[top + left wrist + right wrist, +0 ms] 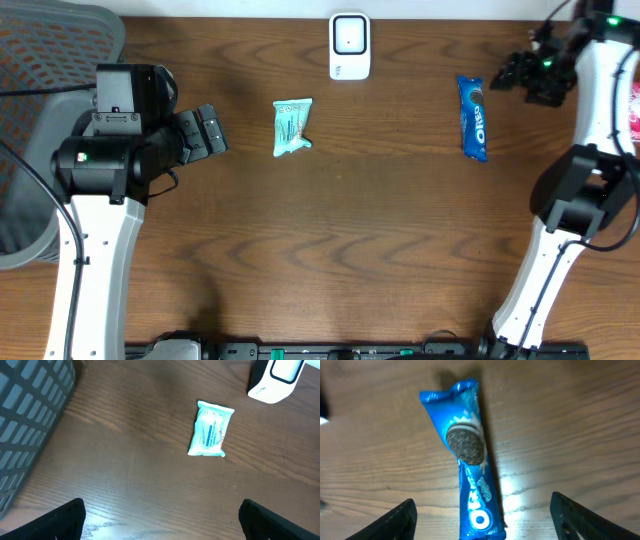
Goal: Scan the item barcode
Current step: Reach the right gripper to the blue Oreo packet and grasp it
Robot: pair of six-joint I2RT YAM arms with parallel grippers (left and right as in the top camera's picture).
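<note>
Overhead, we see the Oreo pack (473,117) flat on the table (400,250), right of the scanner (349,46), with the wipes pack (292,127) on the scanner's left. Left wrist: our left gripper (160,522) is spread wide over bare wood. Right wrist: the right gripper (482,510) is spread too, Oreo pack lying loose between its fingers.

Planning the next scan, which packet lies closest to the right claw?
The blue Oreo packet, just beside the right claw; the teal packet sits far off.
</note>
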